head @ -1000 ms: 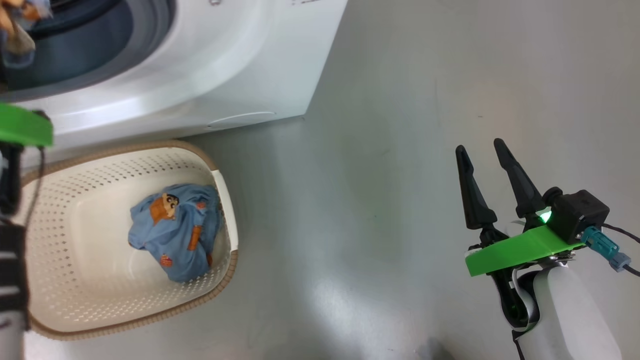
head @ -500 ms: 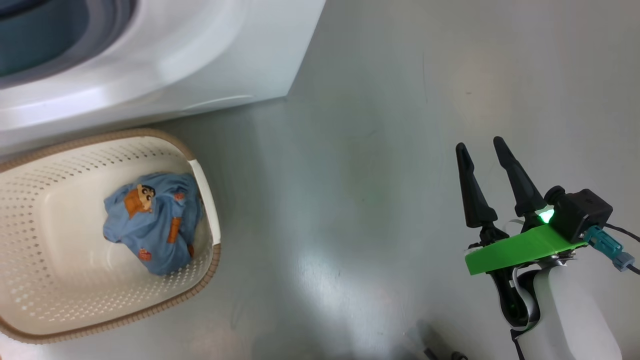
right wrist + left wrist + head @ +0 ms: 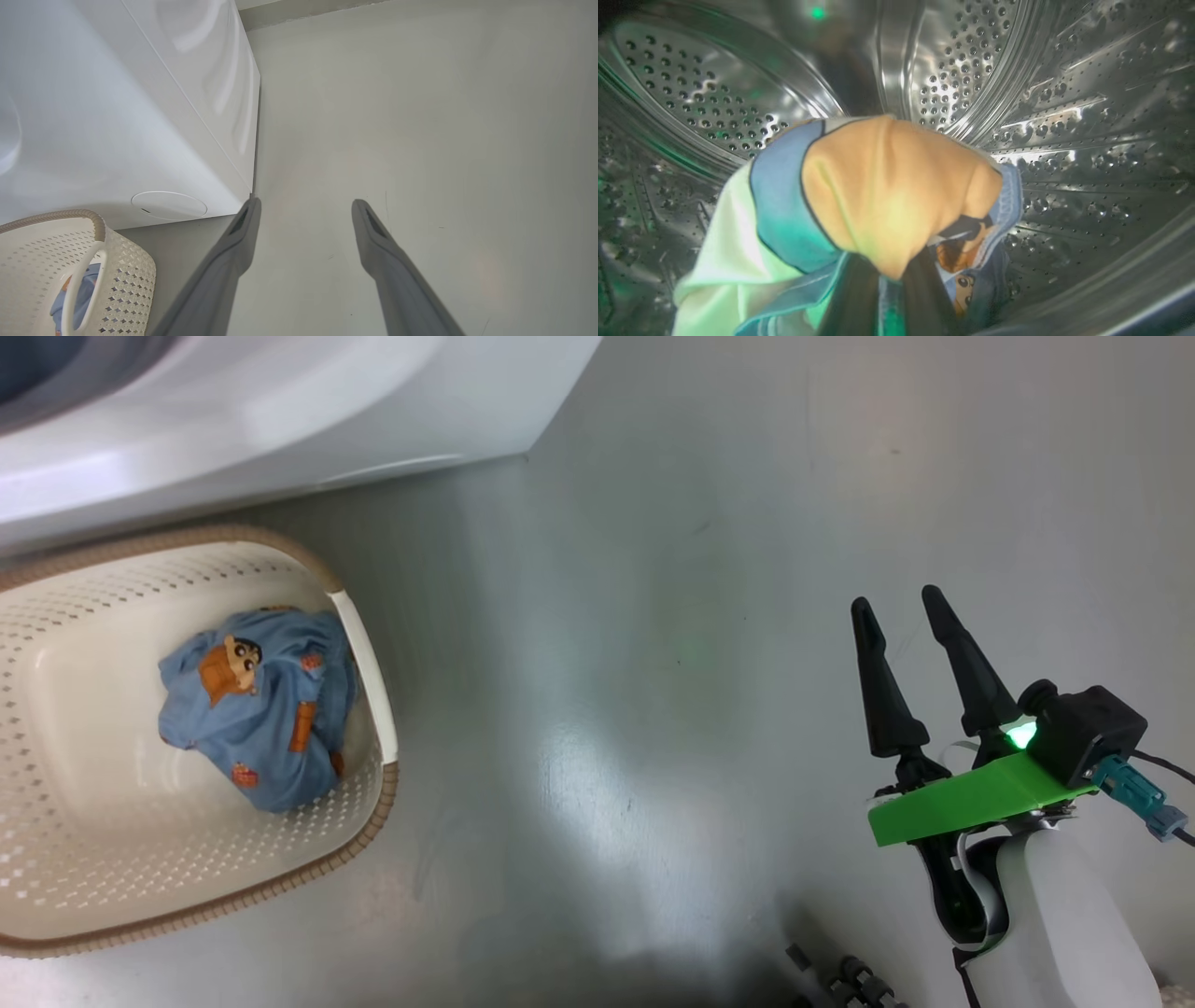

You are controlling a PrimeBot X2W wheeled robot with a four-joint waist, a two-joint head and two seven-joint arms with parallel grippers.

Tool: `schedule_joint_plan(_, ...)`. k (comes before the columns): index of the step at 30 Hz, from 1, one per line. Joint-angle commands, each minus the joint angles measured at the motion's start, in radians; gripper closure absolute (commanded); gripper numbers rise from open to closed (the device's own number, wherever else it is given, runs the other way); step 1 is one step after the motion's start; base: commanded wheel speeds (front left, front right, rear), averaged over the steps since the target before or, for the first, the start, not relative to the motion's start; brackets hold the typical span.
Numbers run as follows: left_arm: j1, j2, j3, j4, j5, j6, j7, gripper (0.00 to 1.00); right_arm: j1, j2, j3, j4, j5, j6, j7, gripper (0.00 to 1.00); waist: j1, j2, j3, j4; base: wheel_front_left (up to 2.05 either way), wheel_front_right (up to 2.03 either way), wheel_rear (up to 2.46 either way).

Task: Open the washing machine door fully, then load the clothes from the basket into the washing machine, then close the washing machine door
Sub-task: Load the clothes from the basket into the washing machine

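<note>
Garment (image 3: pixel 878 196) hangs from clenched left tool (image 3: pixel 887 298) inside drum (image 3: pixel 1064 116); bundle (image 3: pixel 257 709) in basket (image 3: pixel 369 644) lies well left of released right tool (image 3: pixel 894 600).

Panned right, shifting basket (image 3: pixel 381 791) and washing machine (image 3: pixel 280 411) leftward in the head view. Carried the clothes (image 3: pixel 887 186), pinched by the left end effector (image 3: pixel 889 289), into the drum (image 3: pixel 1064 116).

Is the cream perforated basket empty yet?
Not empty: one light blue printed garment bundle lies inside the cream perforated plastic basket.
</note>
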State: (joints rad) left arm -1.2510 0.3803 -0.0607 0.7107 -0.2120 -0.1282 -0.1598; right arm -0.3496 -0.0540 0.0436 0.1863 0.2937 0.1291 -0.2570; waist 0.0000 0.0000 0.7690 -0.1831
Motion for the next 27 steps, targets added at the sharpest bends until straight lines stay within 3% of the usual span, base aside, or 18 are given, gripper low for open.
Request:
schedule_joint_plan(1,-0.034,0.059,-0.001,-0.025,0.014,-0.002,-0.041,1.0,0.018,0.004,0.021,-0.022,0.006,0.002,-0.005,0.0,0.0,0.0,0.018,0.0,0.0,0.0,0.0)
schedule_joint_plan(12,-0.085,0.056,-0.036,0.017,0.029,-0.001,-0.101,1.0,0.013,0.004,0.029,-0.027,0.001,0.002,-0.005,0.0,0.0,0.0,0.035,-0.009,0.0,0.0,0.0)
schedule_joint_plan(13,-0.085,0.056,-0.033,0.028,0.025,-0.001,-0.101,0.83,0.013,0.004,0.03,-0.027,0.003,0.002,-0.005,0.0,0.0,0.0,0.036,-0.009,0.0,0.0,0.0)
schedule_joint_plan(14,-0.087,0.055,-0.029,0.036,0.02,-0.001,-0.101,0.46,0.013,0.004,0.03,-0.027,0.003,0.002,-0.005,0.0,0.0,0.0,0.036,-0.008,0.0,0.0,0.0)
schedule_joint_plan(15,-0.087,0.053,-0.025,0.041,0.015,0.001,-0.102,0.0,0.012,0.004,0.029,-0.026,0.003,0.002,-0.005,0.0,0.0,0.0,0.037,-0.007,0.0,0.0,0.0)
schedule_joint_plan(27,-0.023,0.017,0.01,0.03,-0.01,0.014,-0.102,0.0,-0.001,0.004,0.014,-0.016,-0.008,0.002,-0.005,0.0,0.0,0.0,-0.005,0.023,0.0,0.0,0.0)
